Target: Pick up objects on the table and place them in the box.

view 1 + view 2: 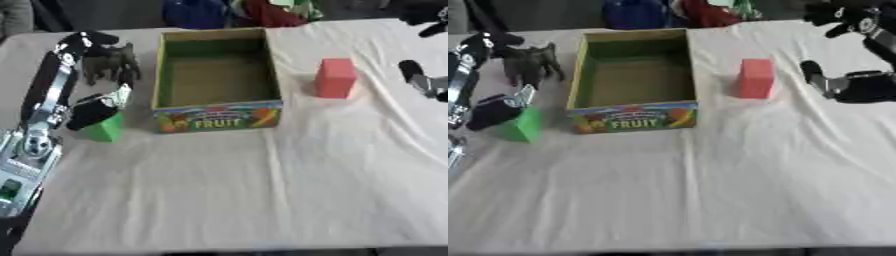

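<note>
Over at the left edge of the frame, the left hand [94, 109] hovers above the green block [105, 128], fingers open. Just behind it, toward the upper left, stands a dark toy animal [112, 64], close beside the box [219, 119]. That box, marked FRUIT, sits open at centre. Right of it, apart from its wall, a red block [336, 77] stands upright. At the far right edge the right hand [852, 86] hovers near the red block, fingers relaxed, holding nothing.

Left hand [92, 111] hides green block [107, 129] top.
</note>
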Controlling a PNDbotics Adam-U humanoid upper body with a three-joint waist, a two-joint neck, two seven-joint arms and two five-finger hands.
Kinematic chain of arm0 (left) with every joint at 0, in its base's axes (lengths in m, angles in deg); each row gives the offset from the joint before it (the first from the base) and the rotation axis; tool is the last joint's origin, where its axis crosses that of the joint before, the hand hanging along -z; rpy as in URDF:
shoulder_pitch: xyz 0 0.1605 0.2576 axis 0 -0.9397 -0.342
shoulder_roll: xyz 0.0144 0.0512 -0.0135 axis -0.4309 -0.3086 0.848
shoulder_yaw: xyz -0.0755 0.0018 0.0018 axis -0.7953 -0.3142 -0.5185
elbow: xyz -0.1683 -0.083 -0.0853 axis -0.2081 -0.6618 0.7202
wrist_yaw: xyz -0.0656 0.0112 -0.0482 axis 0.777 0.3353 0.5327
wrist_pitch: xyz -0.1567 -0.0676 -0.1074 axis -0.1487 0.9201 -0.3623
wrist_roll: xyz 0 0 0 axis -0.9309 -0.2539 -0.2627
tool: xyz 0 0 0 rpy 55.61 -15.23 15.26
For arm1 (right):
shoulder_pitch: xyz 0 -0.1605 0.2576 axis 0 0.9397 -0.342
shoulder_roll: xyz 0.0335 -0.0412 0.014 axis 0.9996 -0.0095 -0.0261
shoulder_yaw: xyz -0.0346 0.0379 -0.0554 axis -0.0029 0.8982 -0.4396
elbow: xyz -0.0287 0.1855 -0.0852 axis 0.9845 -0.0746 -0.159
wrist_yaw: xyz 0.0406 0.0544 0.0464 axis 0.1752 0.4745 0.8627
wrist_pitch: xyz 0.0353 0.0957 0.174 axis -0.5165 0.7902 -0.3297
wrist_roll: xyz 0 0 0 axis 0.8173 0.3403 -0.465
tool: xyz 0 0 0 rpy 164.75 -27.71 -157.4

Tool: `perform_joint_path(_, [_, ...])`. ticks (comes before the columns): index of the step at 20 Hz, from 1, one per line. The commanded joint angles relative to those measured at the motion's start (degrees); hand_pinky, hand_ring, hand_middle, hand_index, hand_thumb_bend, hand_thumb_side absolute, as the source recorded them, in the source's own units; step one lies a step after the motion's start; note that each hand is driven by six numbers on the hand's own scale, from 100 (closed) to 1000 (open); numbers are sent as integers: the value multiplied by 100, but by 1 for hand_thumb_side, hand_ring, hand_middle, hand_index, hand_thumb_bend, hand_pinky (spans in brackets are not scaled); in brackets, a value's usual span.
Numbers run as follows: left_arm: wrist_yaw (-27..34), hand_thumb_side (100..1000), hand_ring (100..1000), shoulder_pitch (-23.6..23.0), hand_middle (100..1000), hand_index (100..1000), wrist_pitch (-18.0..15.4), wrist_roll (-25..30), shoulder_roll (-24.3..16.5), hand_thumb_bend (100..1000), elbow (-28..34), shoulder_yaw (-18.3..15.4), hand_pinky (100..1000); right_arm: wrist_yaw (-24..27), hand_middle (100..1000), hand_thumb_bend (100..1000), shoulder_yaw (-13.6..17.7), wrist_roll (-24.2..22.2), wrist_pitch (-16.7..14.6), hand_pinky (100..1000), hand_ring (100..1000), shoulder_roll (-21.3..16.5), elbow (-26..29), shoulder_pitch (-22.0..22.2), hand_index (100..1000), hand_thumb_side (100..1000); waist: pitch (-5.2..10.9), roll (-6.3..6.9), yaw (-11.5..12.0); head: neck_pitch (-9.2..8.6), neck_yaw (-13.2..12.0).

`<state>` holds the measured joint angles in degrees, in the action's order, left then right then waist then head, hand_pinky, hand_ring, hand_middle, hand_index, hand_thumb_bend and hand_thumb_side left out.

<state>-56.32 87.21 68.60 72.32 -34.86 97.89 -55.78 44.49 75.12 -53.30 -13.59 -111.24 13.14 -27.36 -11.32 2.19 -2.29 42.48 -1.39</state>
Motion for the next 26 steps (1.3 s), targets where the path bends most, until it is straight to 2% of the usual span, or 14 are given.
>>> perform_joint_path(1, [-53,209,717,87,736,807,32,118,-294,233,132,-77,794,35,865,147,91,-13,-12,803,894,-155,15,-90,993,274,103,-6,3,-61,-18])
perform_joint_path(4, [-256,265,735,123,758,821,129,548,-687,321,187,-64,796,33,866,145,83,-23,-14,804,895,-165,8,-83,993,278,111,1,-5,-54,-15])
perform_joint_path(7, [-523,329,756,216,779,842,234,1291,-1294,411,276,-51,800,27,866,140,84,-29,-11,804,894,-192,-3,-64,993,279,125,29,-13,-36,-17])
perform_joint_path(9, [-576,333,762,306,781,844,290,1819,-1693,455,336,-41,795,29,866,139,82,-29,-12,803,894,-205,-11,-55,993,280,135,49,-15,-29,-6])
perform_joint_path(12, [-562,319,768,538,779,841,328,2497,-2283,457,344,17,784,35,866,138,66,-46,-18,803,894,-219,-22,-50,993,281,158,78,-13,6,-2])
perform_joint_path(15, [-623,300,769,854,775,836,291,3045,-2693,450,187,143,774,36,865,136,56,-62,-26,803,894,-233,-41,-38,994,282,189,104,-12,44,-7])
perform_joint_path(19, [-679,292,775,1192,775,835,126,3592,-2876,484,-182,362,767,51,865,133,44,-74,-30,802,893,-250,-69,-22,994,286,221,127,-18,81,0])
perform_joint_path(22, [-796,277,773,1444,767,827,-67,4039,-2895,466,-562,525,758,64,865,132,34,-82,-28,802,893,-265,-89,-16,994,286,249,147,-19,109,-4])
perform_joint_path(26, [-1209,246,767,1679,758,818,-322,4320,-2772,438,-1094,629,745,76,865,125,30,-92,-36,802,893,-271,-108,-3,995,289,276,157,-16,127,26])
